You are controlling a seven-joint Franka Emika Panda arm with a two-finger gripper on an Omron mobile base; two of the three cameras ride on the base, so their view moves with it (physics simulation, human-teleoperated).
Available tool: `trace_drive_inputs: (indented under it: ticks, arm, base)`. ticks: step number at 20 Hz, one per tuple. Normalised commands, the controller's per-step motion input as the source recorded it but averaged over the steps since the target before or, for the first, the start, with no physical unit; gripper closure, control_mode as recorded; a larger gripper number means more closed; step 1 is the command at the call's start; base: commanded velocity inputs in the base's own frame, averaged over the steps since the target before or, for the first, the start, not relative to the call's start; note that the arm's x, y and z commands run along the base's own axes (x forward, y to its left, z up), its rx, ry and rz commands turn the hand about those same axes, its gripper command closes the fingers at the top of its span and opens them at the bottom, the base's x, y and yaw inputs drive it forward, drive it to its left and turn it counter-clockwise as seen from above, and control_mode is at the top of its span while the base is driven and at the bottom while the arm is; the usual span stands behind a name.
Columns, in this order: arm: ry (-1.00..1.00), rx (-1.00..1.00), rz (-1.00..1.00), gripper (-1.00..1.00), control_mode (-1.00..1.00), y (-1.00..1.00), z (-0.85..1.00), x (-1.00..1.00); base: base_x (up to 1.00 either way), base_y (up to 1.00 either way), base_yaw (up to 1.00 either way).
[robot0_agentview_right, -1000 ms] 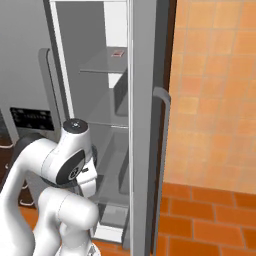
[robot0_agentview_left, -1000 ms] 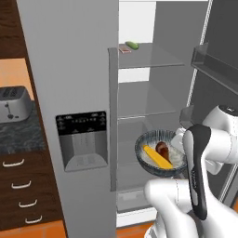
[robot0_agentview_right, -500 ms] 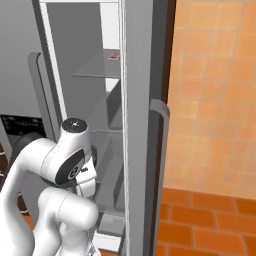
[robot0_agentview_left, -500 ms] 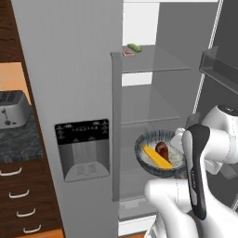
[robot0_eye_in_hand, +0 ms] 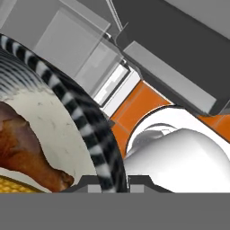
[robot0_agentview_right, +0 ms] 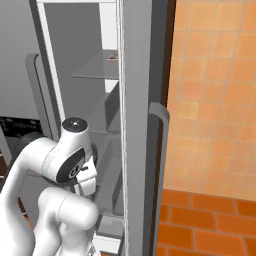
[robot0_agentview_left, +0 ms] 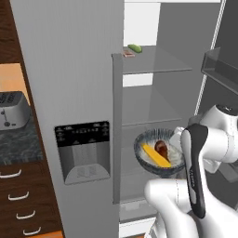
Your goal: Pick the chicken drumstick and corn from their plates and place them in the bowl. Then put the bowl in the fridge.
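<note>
Since the earlier frames, both base views have drawn closer to the fridge (robot0_agentview_left: 74, 69), so its door and interior loom larger; this is camera travel with the base, while the bowl (robot0_agentview_left: 160, 153) keeps the same place in front of the arm. At far left in the left base view, a silver toaster (robot0_agentview_left: 10, 110) stands on a dark speckled tabletop (robot0_agentview_left: 21, 144) above wooden drawers (robot0_agentview_left: 21, 200) with white handles. Next comes the closed grey fridge door carrying the black water dispenser panel (robot0_agentview_left: 83, 151). Right of it the fridge compartment stands open, showing glass shelves (robot0_agentview_left: 155, 62); a small green item (robot0_agentview_left: 135, 47) and a small reddish item (robot0_agentview_left: 128, 54) lie on the upper shelf near its left back corner. Below, at the level of the lower shelves, the bowl is held up in front of the open compartment, just beside the arm's wrist; whether it rests on a shelf cannot be told. Inside it the corn (robot0_agentview_left: 156, 155) lies diagonally, with the chicken drumstick (robot0_agentview_left: 161, 147) touching it on the far side. In the hand view the bowl's striped rim (robot0_eye_in_hand: 85, 117) passes between the finger tips of the claw (robot0_eye_in_hand: 108, 182), which is pinching that rim, pressed nearly together; the drumstick (robot0_eye_in_hand: 27, 152) and a yellow edge of corn (robot0_eye_in_hand: 13, 185) lie inside against the pale inner wall. In the right base view the open door's edge (robot0_agentview_right: 142, 125) with its grey handle (robot0_agentview_right: 161, 165) stands upright, and an orange tiled wall (robot0_agentview_right: 215, 90) fills the right side above a brick-red floor (robot0_agentview_right: 210, 225).
</note>
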Motion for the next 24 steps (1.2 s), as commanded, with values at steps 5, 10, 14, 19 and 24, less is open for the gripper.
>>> trace_drive_inputs:
  ticks: [5,10,14,19,24]
  arm:
    - [-0.04,0.00,-0.35,1.00,-1.00,0.16,0.14,0.76]
    - [-0.03,0.00,-0.39,1.00,-1.00,0.04,0.25,0.89]
    - [-0.02,0.02,-0.29,1.00,-1.00,0.04,0.50,0.88]
    - [-0.02,0.09,-0.18,1.00,-1.00,0.01,0.14,0.96]
    - [0.03,0.07,-0.04,1.00,-1.00,0.00,-0.10,0.88]
  base:
    - [0.00,0.00,0.00]
    - [0.00,0.00,0.00]
    - [0.00,0.00,0.00]
    - [0.00,0.00,0.00]
    - [0.00,0.00,0.00]
